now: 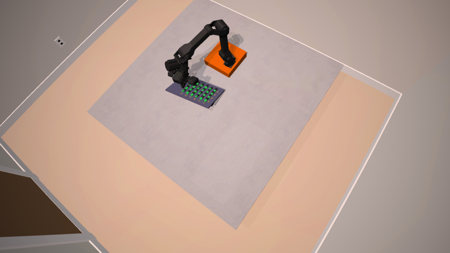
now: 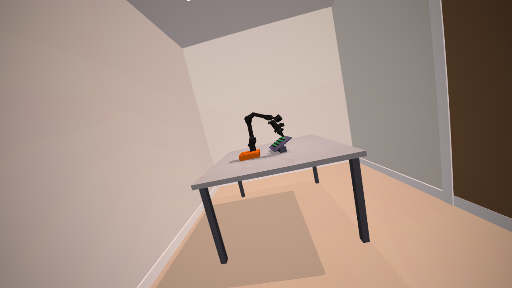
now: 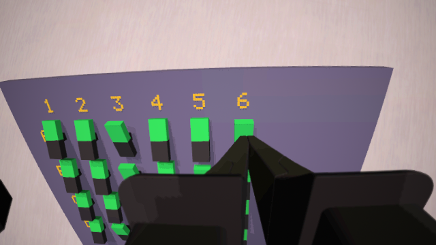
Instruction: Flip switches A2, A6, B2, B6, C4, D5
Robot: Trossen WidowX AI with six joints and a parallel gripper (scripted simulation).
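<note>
The purple panel (image 1: 173, 89) (image 2: 288, 139) (image 3: 306, 95) slopes on a stand, with green-and-black switches. My shut, empty gripper (image 1: 183, 87) (image 2: 283, 136) (image 3: 247, 137) has its tips over switch A6 (image 3: 244, 126); its green far end shows, its near end is hidden, and contact and tilt are unclear. Switches A1 (image 3: 52, 131), A2 (image 3: 84, 131), A4 (image 3: 158, 130) and A5 (image 3: 199, 130) share one tilt, black end up. Switch A3 (image 3: 116, 131) leans the other way, green end up. Switch B2 (image 3: 99, 169) shows; B6, C4 and D5 are hidden by the fingers.
The arm's base stands on an orange block (image 1: 217, 68) (image 2: 249, 155) on the grey table (image 1: 220, 141) (image 2: 322, 154). A dark stand (image 2: 283, 149) holds the panel up. The other switches stand close around the tips, to their left and nearer the arm.
</note>
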